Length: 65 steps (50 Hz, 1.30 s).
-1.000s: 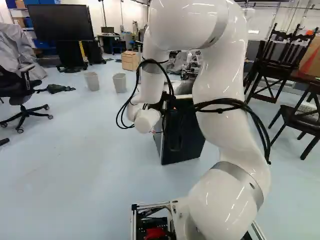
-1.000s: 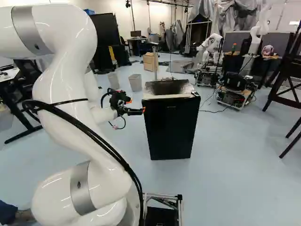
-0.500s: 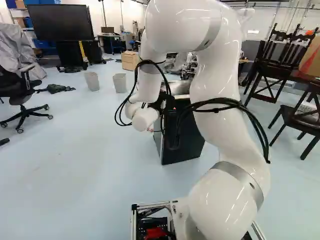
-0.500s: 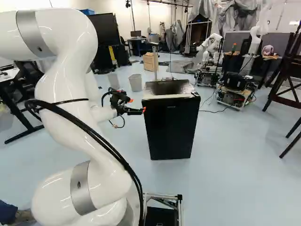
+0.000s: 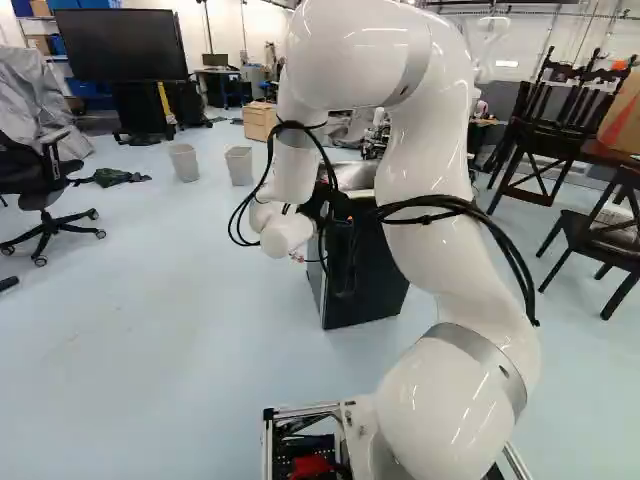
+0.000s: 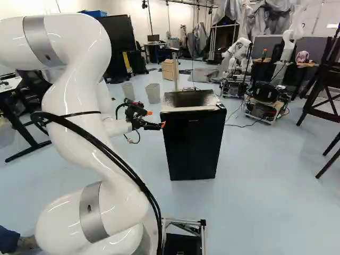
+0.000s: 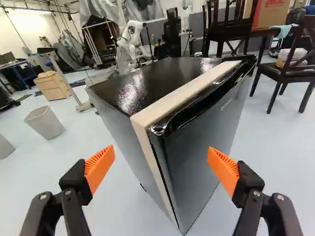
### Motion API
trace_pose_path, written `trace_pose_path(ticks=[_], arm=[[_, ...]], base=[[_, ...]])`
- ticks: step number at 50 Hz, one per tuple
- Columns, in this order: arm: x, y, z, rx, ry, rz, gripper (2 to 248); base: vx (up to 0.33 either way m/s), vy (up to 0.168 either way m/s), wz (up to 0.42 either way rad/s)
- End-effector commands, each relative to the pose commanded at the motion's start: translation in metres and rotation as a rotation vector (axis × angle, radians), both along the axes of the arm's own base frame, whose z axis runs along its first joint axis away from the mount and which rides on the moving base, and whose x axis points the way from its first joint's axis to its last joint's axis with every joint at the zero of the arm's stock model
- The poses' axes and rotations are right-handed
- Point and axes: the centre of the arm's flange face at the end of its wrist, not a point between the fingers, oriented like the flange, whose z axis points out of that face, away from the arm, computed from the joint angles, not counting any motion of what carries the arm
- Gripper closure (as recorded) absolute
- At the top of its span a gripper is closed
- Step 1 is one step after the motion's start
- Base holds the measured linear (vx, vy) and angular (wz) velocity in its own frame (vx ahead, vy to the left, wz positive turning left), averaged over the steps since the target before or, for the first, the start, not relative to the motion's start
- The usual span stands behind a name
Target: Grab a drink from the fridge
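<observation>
My gripper [image 6: 156, 119] is at the left edge of the black fridge [image 6: 194, 146] in the right base view, near its top. In the wrist view the gripper [image 7: 161, 160] stands open, orange pads wide apart, nothing held. The fridge's front corner [image 7: 156, 129] lies ahead between the fingers, with the dark door [image 7: 204, 147] on one side and the grey side wall [image 7: 118, 128] on the other. The door looks shut against the pale front frame. Whether a fingertip touches the fridge, I cannot tell. No drink is in sight.
Two grey bins [image 5: 184, 162] [image 5: 239, 165] and a wooden cabinet [image 5: 260, 121] stand beyond the fridge. Another robot [image 6: 239, 58] is farther back. Dark chairs [image 5: 605, 230] stand at the right of the left base view, an office chair [image 5: 45, 190] at its left.
My arm's upper bend has come down and moved a little toward the fridge. The gripper has shifted only slightly beside the fridge. Base and fridge stay put.
</observation>
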Motion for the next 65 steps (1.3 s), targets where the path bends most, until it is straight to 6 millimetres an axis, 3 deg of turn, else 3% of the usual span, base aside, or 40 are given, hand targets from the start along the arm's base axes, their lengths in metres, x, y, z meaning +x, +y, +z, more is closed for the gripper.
trace_pose_path(ticks=[45, 65], arm=[[0.003, 0.006, -0.003, 0.033, -0.001, -0.128, 3], [0.013, 0.01, -0.005, 0.048, -0.011, -0.163, 3]], base=[[0.0, 0.0, 0.0], [0.0, 0.0, 0.0]])
